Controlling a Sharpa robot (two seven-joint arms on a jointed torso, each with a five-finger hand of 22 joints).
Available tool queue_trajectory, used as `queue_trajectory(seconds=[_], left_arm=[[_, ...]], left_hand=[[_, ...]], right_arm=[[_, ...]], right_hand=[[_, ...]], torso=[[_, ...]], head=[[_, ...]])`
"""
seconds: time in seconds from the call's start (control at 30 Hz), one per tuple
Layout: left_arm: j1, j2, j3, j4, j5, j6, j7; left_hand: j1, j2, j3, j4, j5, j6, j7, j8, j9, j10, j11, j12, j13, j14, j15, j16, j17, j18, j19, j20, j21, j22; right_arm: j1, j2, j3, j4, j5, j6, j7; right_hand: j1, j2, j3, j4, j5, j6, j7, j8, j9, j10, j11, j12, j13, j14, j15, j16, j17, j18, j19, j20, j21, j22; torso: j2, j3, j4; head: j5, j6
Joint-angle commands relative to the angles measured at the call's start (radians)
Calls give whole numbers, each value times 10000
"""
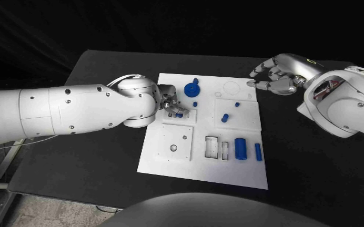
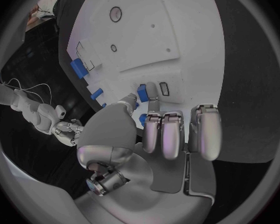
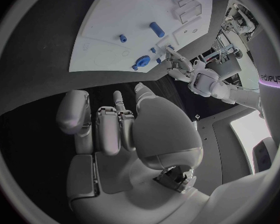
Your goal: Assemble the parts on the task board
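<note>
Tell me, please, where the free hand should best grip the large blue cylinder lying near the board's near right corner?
Probably across the middle of the cylinder, coming from above: it lies flat, its round sides exposed, though the slim bar crowds one side.

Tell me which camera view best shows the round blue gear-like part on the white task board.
The head view: the round blue gear-like part lies unobstructed at the white task board's far edge, near the left hand. The right wrist view shows it small and distant. In the left wrist view I cannot pick it out.
</note>
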Motion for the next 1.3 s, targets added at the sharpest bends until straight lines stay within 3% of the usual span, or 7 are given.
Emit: queue_trajectory(seconds=[0.03,0.23,0.67,0.97,1.3], left_arm=[[-60,24,-53,-65,-98,370,-62],[-61,31,-53,-77,-102,364,-55],[-63,22,-51,-59,-89,177,7],[-63,103,-46,-53,-59,97,54],[-63,139,-41,-32,-39,-94,124]], left_hand=[[-145,-3,-138,24,-74,-29,58,-33,12,1027,74,22,2630,1066,69,24,2635,145,-30,68,-43,1372],[-308,42,-357,120,-219,157,8,163,245,1027,45,22,2630,1066,61,24,2635,147,-27,73,-55,1386],[-516,317,-1138,162,-420,222,-260,1510,1881,1027,-180,22,2630,1066,-132,24,2635,75,229,-98,119,1686],[-399,370,-1188,119,-358,178,-291,1626,2054,1027,-212,22,2630,1066,-162,24,2635,70,251,-130,130,1709],[-201,437,-1238,97,-110,-57,-256,1450,2018,1027,-197,22,2630,1066,-161,24,2635,77,229,-142,97,1693]], right_arm=[[-5,-18,3,7,0,112,-106],[-22,-10,3,-2,7,119,-110],[-104,17,3,-47,13,143,-124],[-109,39,4,-82,14,152,-125],[-110,40,4,-111,17,169,-135]], right_hand=[[107,29,9,-46,54,48,-2,-65,-10,394,76,-29,1799,593,94,-45,387,97,-93,-10,-60,1192],[109,26,8,-46,55,45,-1,-68,-12,393,77,-30,1798,589,94,-57,373,101,-100,-10,-83,1186],[112,24,7,-47,57,44,1,-71,-16,379,79,-49,1781,583,95,-76,350,111,-117,-9,-140,1171],[114,24,7,-48,59,44,2,-72,-17,377,80,-51,1780,581,96,-82,343,113,-120,-9,-152,1168],[115,24,7,-48,59,44,3,-72,-18,377,80,-51,1779,580,96,-85,340,113,-121,-8,-157,1167]], torso=[[-4,-1,5],[-2,-3,8],[-4,-6,8],[-2,-3,8],[-5,-2,2]], head=[[-12,2],[-14,2],[15,2],[28,2],[-23,2]])
